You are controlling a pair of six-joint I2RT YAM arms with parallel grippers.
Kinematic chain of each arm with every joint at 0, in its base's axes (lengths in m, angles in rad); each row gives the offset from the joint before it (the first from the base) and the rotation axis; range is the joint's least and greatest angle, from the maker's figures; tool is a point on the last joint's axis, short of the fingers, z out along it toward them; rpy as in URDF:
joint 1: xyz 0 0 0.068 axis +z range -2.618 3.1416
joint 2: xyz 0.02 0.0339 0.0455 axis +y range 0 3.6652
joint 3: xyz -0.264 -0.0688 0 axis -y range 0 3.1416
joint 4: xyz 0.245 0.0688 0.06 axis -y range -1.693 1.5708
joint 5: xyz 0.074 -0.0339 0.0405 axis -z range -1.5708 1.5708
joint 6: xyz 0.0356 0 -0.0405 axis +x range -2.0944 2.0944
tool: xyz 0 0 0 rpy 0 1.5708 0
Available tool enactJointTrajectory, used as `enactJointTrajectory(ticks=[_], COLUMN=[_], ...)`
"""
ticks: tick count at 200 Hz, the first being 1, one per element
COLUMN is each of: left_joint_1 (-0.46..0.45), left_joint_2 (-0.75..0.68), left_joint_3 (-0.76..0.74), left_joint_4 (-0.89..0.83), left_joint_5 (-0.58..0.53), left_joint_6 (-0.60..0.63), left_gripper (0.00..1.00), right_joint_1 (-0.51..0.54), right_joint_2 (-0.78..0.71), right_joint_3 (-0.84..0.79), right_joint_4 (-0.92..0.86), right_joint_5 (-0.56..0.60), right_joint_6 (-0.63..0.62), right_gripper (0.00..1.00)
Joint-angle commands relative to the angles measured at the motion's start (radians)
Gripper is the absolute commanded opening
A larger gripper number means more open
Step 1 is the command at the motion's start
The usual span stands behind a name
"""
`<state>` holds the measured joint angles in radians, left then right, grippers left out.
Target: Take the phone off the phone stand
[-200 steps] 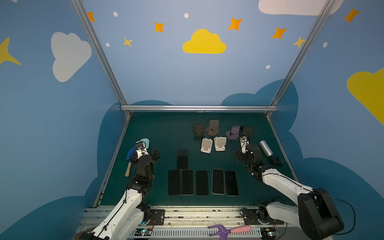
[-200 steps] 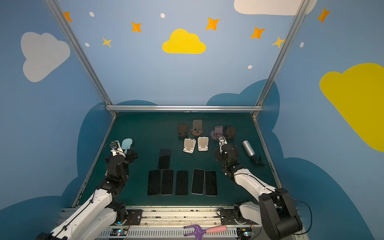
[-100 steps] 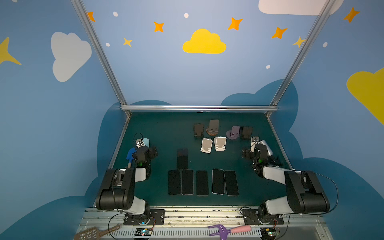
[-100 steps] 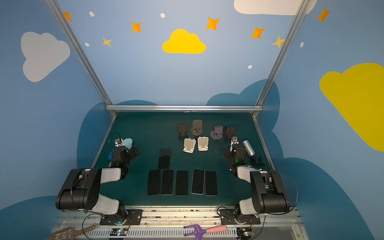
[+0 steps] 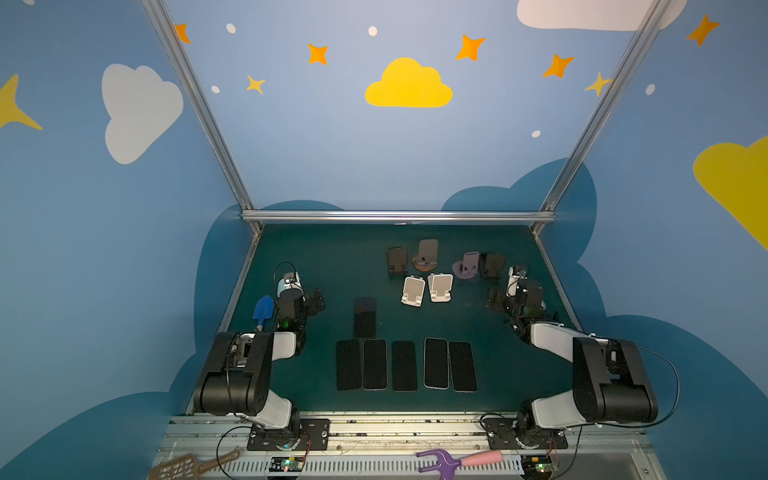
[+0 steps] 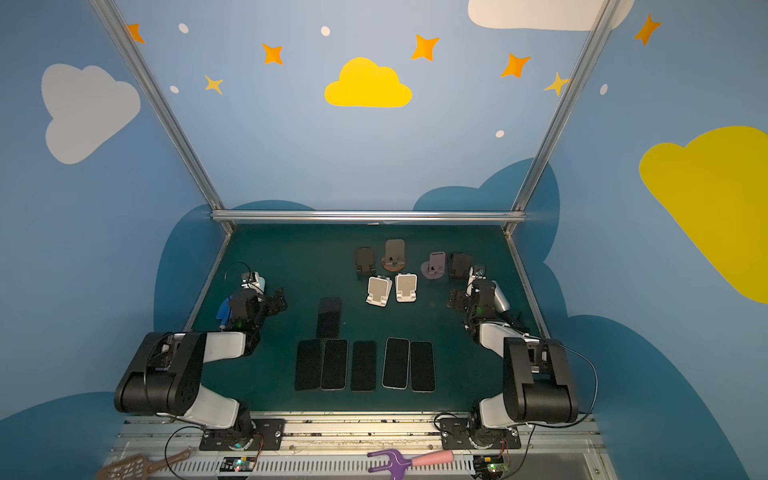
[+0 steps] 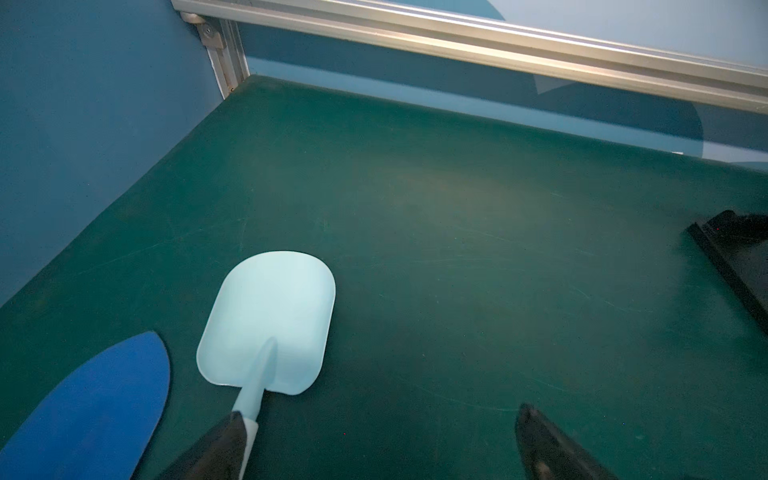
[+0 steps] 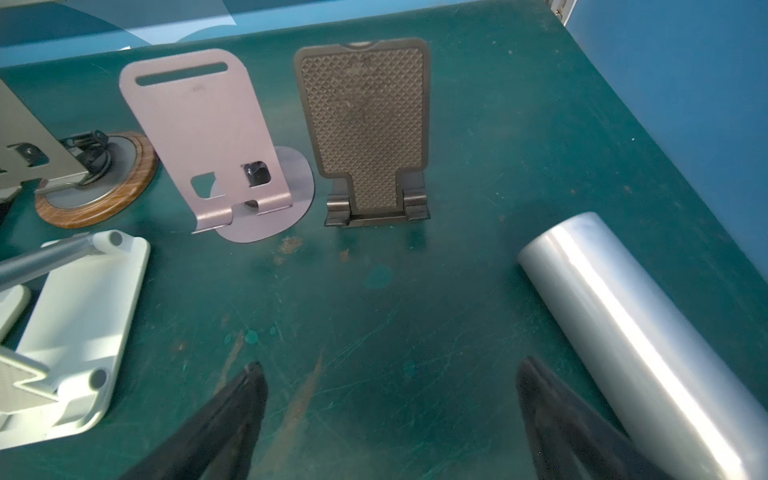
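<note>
Several dark phones [image 5: 405, 365] lie flat in a row on the green mat, and one more phone [image 5: 365, 316] lies behind them; both top views show this. Several phone stands [image 5: 440, 286] stand at the back, and none has a phone on it. In the right wrist view the pink stand [image 8: 199, 137] and the black textured stand [image 8: 365, 124] are bare. My left gripper [image 5: 313, 301] is open at the left above bare mat [image 7: 378, 432]. My right gripper [image 5: 496, 299] is open in front of the black stand, with nothing between its fingers [image 8: 388, 374].
A light-blue scoop [image 7: 268, 324] and a dark-blue scoop [image 7: 95, 411] lie by the left gripper, near the left wall. A silver cylinder [image 8: 623, 332] lies beside the right gripper, by the right wall. A white stand [image 8: 79, 324] and a wood-based stand [image 8: 95, 183] are to its other side.
Both arms have folded back, with their big links now low by the front rail. The right gripper has drifted toward the right wall. Both grippers have stayed open.
</note>
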<state>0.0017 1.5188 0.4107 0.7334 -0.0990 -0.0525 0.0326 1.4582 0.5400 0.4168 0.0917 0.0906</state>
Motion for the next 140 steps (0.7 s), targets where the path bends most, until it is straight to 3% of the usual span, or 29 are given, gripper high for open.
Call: enactJointTrajectory(ticks=[1,140], left_joint_1=[0.000,0.013], left_joint_2=[-0.004,-0.003], left_joint_3=[0.007,0.018], left_joint_4=[0.004,-0.015], left_joint_5=[0.002,0.028], left_joint_6=[0.018,0.016], left_gripper=[1.00,1.00], right_joint_1=[0.004,0.017], right_joint_2=[-0.012,-0.004], right_joint_3=[0.006,0.015], right_joint_4=[-0.016,-0.024], right_joint_5=[-0.007,0.012], right_joint_6=[0.009,0.003], right_gripper=[0.94,0.94])
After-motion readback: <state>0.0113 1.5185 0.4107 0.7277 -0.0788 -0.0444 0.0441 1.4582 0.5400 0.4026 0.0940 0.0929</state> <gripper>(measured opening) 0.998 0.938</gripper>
